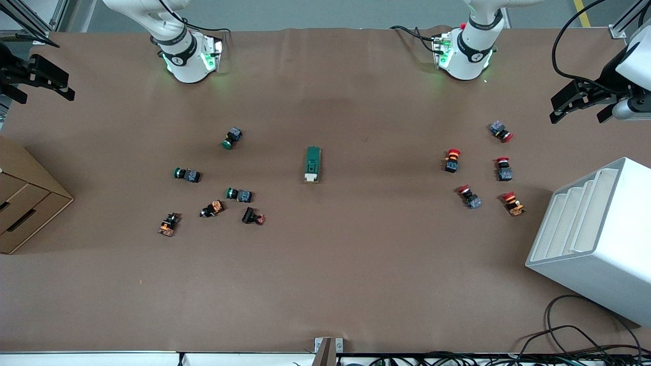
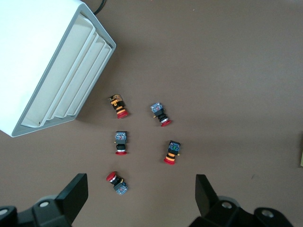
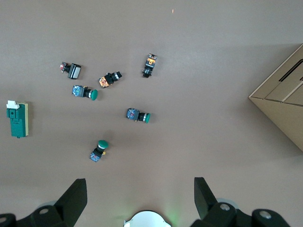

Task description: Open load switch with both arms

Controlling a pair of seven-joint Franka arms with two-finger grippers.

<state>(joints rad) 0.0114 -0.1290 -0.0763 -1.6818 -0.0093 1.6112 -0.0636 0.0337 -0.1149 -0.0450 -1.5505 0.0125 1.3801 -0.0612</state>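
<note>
The load switch is a dark-green oblong block with a white end piece. It lies flat at the middle of the table, with nothing touching it, and also shows in the right wrist view. My left gripper hangs open high over the left arm's end of the table, and its fingers hold nothing. My right gripper hangs open high over the right arm's end of the table, also holding nothing. Both grippers are well away from the switch.
Several red push buttons lie scattered toward the left arm's end, beside a white slotted rack. Green and orange push buttons lie toward the right arm's end, near a cardboard box. Cables trail below the rack.
</note>
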